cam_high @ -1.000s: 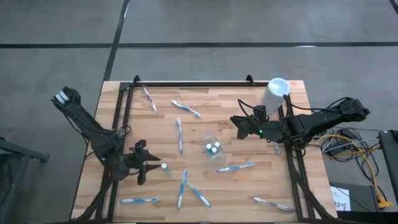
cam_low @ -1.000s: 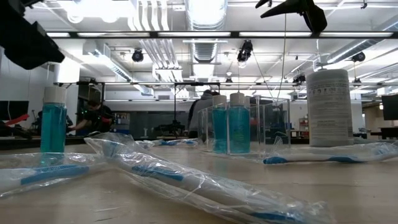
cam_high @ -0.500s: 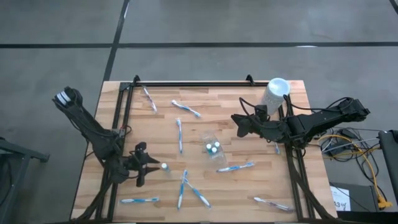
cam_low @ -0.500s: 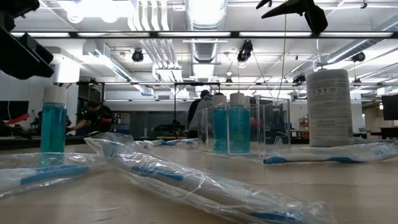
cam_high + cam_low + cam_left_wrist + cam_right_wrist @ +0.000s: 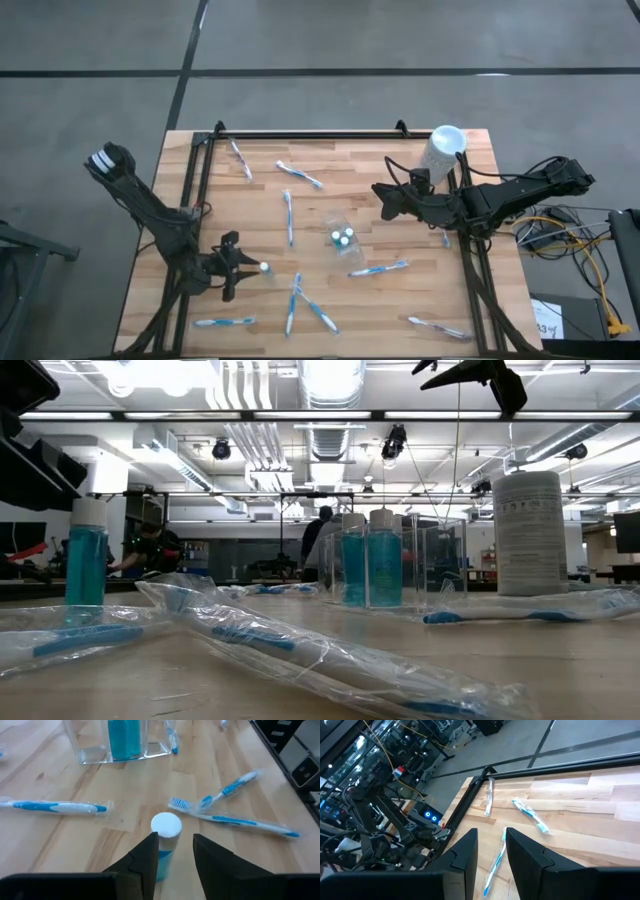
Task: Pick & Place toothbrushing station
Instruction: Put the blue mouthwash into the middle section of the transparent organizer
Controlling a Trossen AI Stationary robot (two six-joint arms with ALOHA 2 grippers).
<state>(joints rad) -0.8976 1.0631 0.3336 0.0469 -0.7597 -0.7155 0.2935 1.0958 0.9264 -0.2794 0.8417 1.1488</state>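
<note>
Over the last second I see my left gripper drop and slide toward the lone blue tube standing near the table's left front, so a pick looks close. Its fingers are parted, straddling the white cap without touching, holding nothing. My right gripper waits aloft, parted and empty, past the clear pouch.

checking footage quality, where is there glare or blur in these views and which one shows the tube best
Low view: ceiling lights blow out to white glare, and the wrapped toothbrush nearest the lens is soft. Left wrist view: the white-capped tube is clearest, between the left gripper fingers, evenly lit. High view: even light, faint shadows.
</note>
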